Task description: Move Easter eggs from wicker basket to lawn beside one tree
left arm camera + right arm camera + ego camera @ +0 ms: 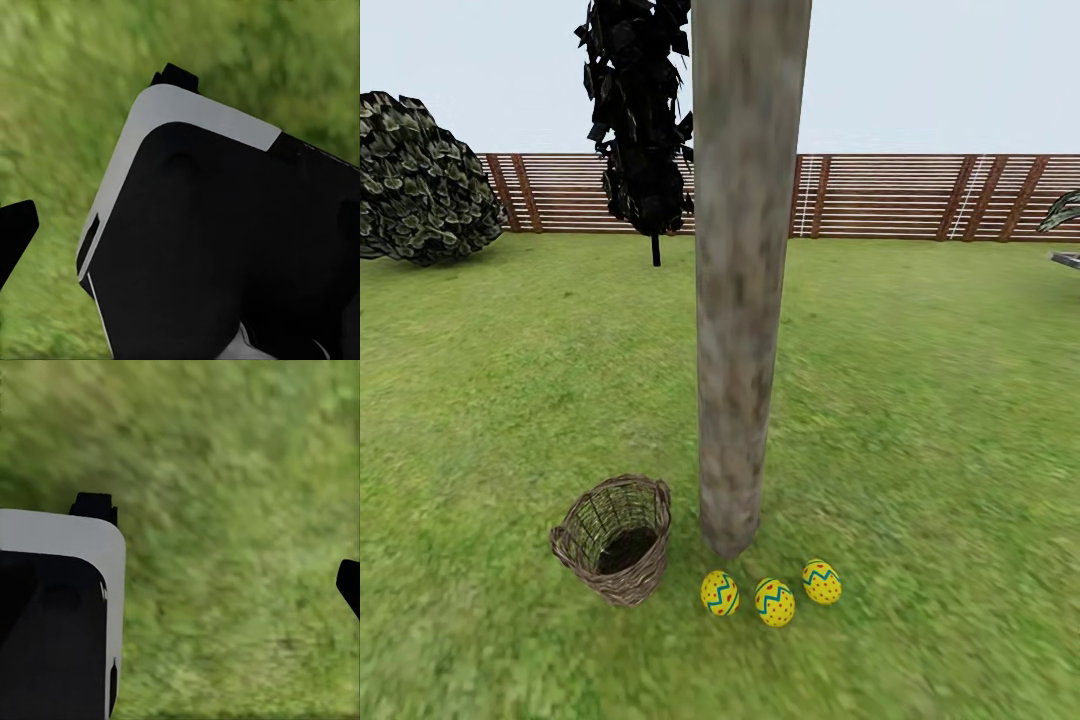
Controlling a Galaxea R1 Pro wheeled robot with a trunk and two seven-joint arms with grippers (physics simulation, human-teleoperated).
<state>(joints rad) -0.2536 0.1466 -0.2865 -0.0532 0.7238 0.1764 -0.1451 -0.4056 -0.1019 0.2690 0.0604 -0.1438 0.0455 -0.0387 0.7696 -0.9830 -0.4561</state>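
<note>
You've got all 3 Easter eggs (774, 600) on the lawn (920, 400), in a row just in front of the tree (740, 300) at its base. The wicker basket (616, 540) sits just left of the trunk, tilted, nothing visible inside. Fence (920, 195), bush (420, 180) and thin dark tree (640, 110) sit well behind. Both wrist views show grass and the robot's black and white body; can't tell either gripper's state.
</note>
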